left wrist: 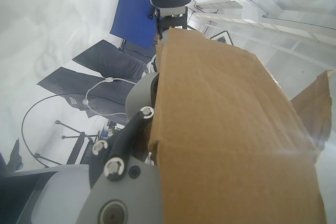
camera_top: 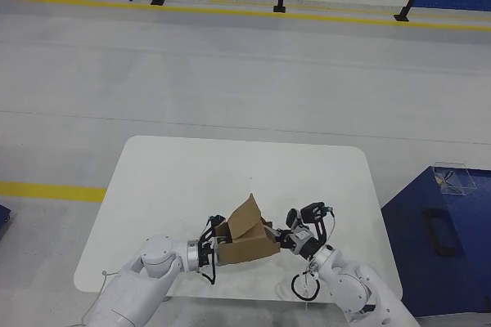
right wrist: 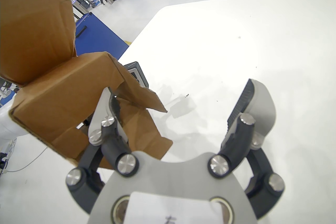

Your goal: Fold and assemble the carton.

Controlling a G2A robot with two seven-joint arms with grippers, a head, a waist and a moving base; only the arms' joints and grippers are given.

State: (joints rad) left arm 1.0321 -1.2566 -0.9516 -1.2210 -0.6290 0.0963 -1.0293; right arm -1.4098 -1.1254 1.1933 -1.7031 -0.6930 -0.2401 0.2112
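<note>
The brown carton (camera_top: 245, 233) is partly formed, with one large flap standing up, and it sits near the front edge of the white table (camera_top: 188, 172). My left gripper (camera_top: 216, 243) holds its left end. In the left wrist view one grey finger (left wrist: 141, 95) presses the carton's (left wrist: 225, 117) side, and the other shows above the cardboard's edge. My right gripper (right wrist: 181, 93) is open at the carton's (right wrist: 57, 93) right end. One of its fingers (right wrist: 106, 107) lies against a loose side flap, and the other stands free over the table. The right gripper (camera_top: 291, 223) sits beside the carton.
A blue cabinet (camera_top: 450, 245) with a small clear bin (camera_top: 454, 176) on it stands off the table's right side. The table's far half (right wrist: 223, 38) is bare. A black cable loop (camera_top: 303, 286) hangs by the right arm.
</note>
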